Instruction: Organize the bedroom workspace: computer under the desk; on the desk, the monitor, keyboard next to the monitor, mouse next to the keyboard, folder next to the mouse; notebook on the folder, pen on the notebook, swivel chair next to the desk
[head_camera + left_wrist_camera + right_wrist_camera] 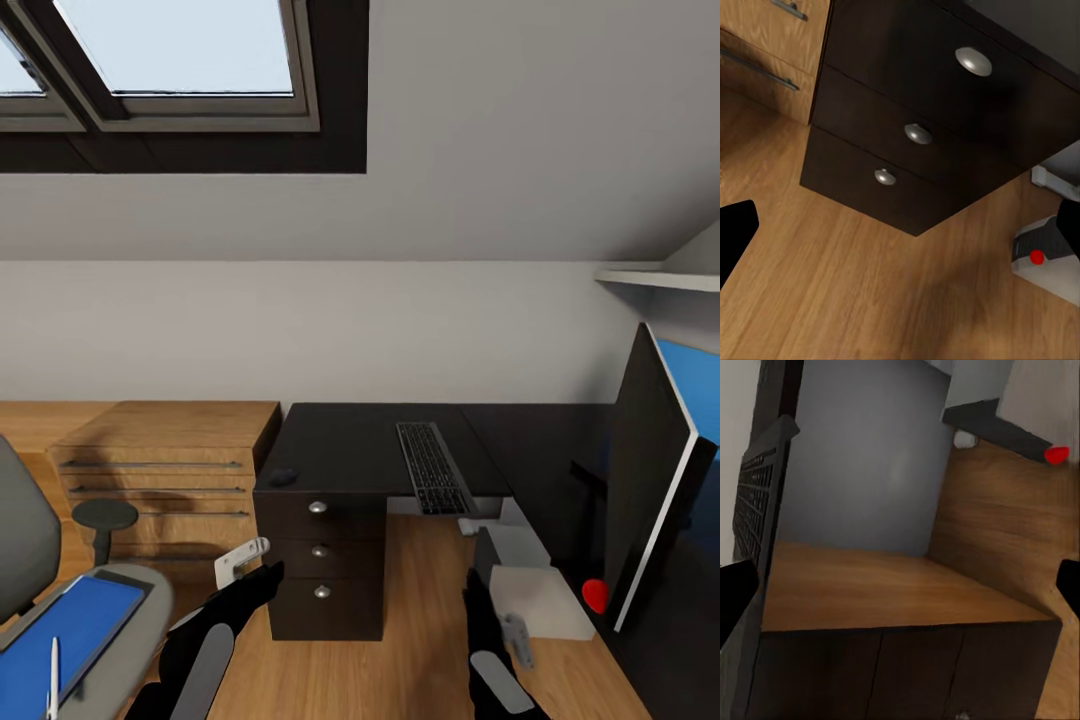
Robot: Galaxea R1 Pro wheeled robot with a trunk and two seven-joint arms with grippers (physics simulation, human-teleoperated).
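Head view: keyboard [433, 467] is laid on the desk [350, 440], overhanging its front edge; mouse [283, 477] sits at the front left corner above the drawer unit [322, 560]. Computer [535, 590] is seen on the floor under the desk, monitor [650, 480] at the right. Folder [65, 630] with pen [53, 680] lies on the swivel chair [30, 560]. Left gripper [250, 572] and right gripper [478, 590] are held low. Left wrist view: drawer knobs [919, 133] and computer [1050, 255]; jaws spread. Right wrist view: keyboard [750, 506] edge; jaws spread.
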